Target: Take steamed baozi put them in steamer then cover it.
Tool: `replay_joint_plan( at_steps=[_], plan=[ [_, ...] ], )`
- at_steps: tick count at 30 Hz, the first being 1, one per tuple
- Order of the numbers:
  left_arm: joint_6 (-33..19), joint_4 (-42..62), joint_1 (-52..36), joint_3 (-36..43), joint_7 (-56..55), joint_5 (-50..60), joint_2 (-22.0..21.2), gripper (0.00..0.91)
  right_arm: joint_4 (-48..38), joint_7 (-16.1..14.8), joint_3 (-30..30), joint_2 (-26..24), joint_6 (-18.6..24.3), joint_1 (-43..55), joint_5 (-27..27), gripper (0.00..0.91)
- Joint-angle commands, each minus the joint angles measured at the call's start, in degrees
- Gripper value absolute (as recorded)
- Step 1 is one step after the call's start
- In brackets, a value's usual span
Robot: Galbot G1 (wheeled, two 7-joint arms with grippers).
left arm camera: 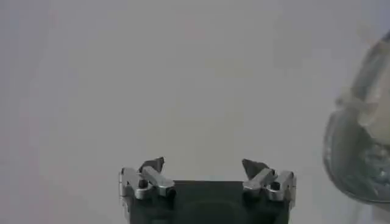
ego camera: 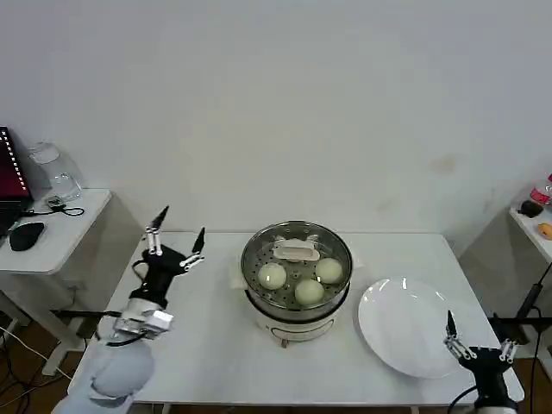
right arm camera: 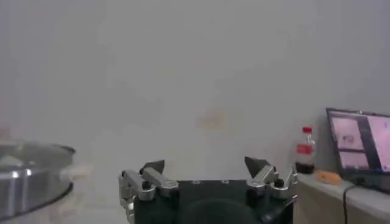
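Looks like the final step is done. Steamer (ego camera: 296, 285) sits mid-desk (ego camera: 207, 345), with the cover (ego camera: 297, 256) seated on its rim and the pale handle centred. Three steamed baozi (ego camera: 309, 291) are visible through the glass on the perforated tray; a fourth probably sits under the handle, but I can't tell. The white plate (ego camera: 410, 332) to the robot's right of the steamer is bare.

Left end effector (ego camera: 177, 237) is held up in the air on the robot's left of the steamer, well apart from it, fingers spread wide and gripping nothing. The left wrist view confirms this: fingertips (left arm camera: 153, 164) apart, nothing between them, cover edge off to one side. Right end effector (ego camera: 477, 343) is held up in the air above the near right corner of the desk, well above the plate's near edge, also spread wide and empty.

My read is that nothing is left to grasp. The next move is just retracting both arms to park.

Clearance: the left side of the desk is open, so the left arm has plenty of room. The right arm is tighter, with the plate rim and the desk edge well below it. Pulling back and up avoids clipping the plate. A side table with a mouse (ego camera: 26, 234) stands well left, out of the way.
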Motion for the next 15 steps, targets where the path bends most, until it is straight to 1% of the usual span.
replay_joint_plan(
  at_steps=[1, 4, 9, 15],
  plan=[
    [-24.1, 9.2, 7.8, -15.4, 7.2, -22.3, -6.7, 0.907, -1.6, 0.5, -0.6, -1.0, -2.3, 1.3, 0.0, 0.907],
    [-27.8, 11.7, 8.4, -16.6, 9.3, -23.8, -8.0, 0.907, -1.7, 0.4, -1.1, -1.2, -2.3, 1.6, 0.0, 0.907],
    [-28.7, 12.5, 9.9, -18.0, 10.7, -26.0, -8.9, 0.907, -1.8, 0.4, -1.8, -1.2, -2.5, 1.9, -0.1, 0.907],
    [-30.3, 15.4, 11.5, -19.3, 12.8, -28.3, -8.5, 0.907, -1.4, 0.1, -2.3, -1.3, -2.7, 2.2, -0.1, 0.907]
  ],
)
